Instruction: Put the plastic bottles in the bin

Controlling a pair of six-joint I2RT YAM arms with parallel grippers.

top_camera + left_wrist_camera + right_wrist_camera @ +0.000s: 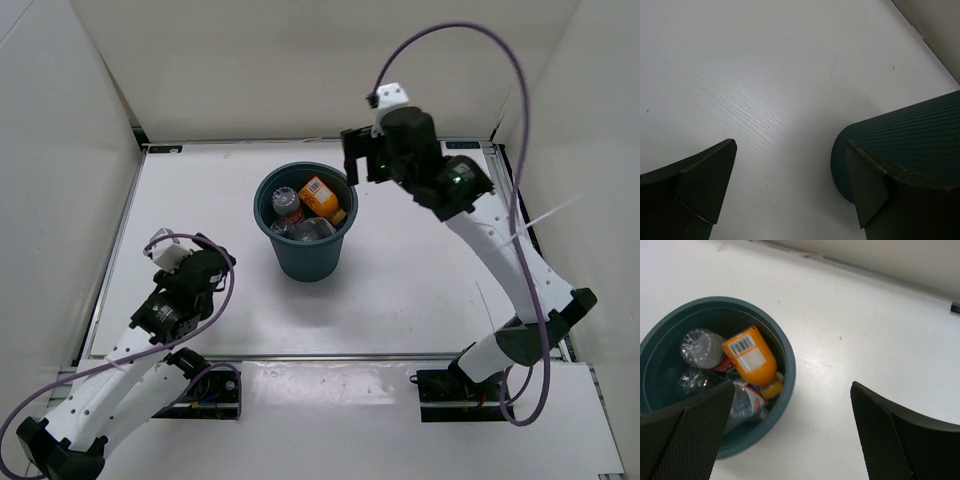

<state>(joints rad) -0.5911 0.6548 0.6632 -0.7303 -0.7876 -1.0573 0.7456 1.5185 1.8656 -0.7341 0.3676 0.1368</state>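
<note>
Showing barcode on orange bottle [751,356] in bin [790,365], right wrist and top external, left fingers [700,185] released, right fingers [695,435] released

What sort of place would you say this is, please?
Probably a lab robot test cell: a white tabletop boxed in by plain white panels, a left robot arm and a right robot arm bolted at its near edge, and one round blue-grey plastic bin holding small plastic bottles.

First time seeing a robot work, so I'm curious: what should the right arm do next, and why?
Probably draw the right gripper back from the bin, toward its base. Its jaws stand open and empty, the orange bottle lies in the bin among clear bottles, and I see no bottle outside it.
</note>
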